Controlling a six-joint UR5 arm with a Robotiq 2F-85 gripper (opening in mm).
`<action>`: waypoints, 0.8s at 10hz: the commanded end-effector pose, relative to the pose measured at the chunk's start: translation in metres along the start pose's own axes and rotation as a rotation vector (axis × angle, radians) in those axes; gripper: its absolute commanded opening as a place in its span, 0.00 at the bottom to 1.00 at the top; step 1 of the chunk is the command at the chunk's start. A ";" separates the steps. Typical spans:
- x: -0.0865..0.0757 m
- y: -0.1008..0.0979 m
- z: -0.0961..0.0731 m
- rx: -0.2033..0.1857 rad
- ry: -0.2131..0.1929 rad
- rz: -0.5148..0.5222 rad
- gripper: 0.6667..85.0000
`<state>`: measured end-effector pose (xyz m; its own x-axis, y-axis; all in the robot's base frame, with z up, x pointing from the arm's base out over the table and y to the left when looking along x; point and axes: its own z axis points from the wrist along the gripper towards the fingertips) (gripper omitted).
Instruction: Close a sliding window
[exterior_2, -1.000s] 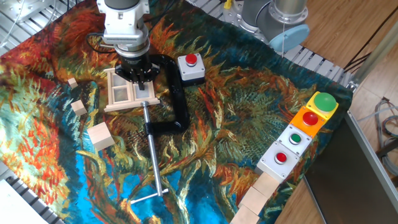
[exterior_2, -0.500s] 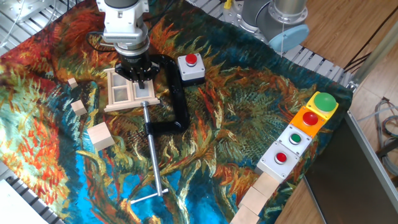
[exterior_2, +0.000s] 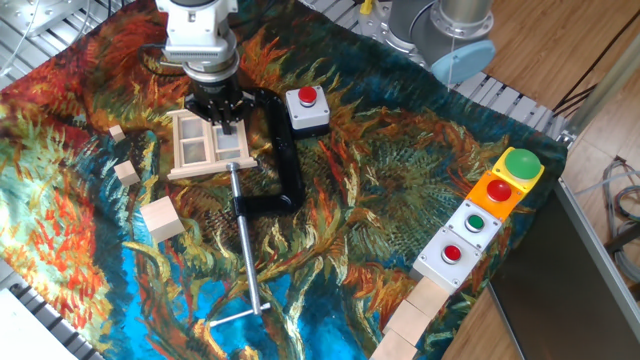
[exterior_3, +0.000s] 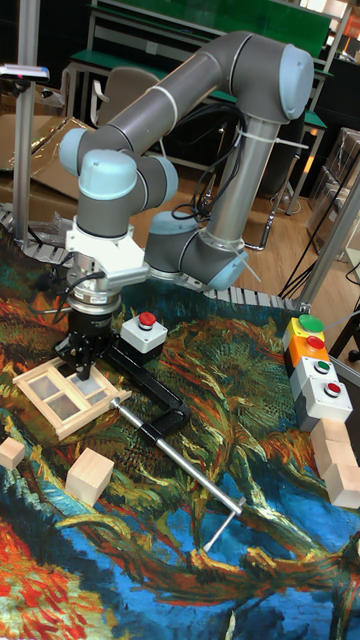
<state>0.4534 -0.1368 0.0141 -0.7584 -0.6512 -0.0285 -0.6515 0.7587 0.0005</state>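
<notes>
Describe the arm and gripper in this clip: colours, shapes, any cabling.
The arm is built of grey metallic tubes linked by rounded joints with pale blue end caps. A white block sits at the wrist, and below it hangs the black gripper with short dark fingers. A thin black cable loops beside the wrist. No lettering can be read.

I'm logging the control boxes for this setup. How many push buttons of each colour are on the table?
Red push buttons: 3
Green push buttons: 2
Total: 5
</notes>
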 end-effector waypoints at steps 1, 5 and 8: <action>0.016 -0.003 -0.005 -0.001 0.021 0.008 0.01; 0.022 -0.003 -0.009 -0.014 0.026 0.009 0.01; 0.027 -0.002 -0.009 -0.019 0.025 0.014 0.01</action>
<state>0.4364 -0.1545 0.0208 -0.7611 -0.6486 0.0060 -0.6485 0.7611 0.0116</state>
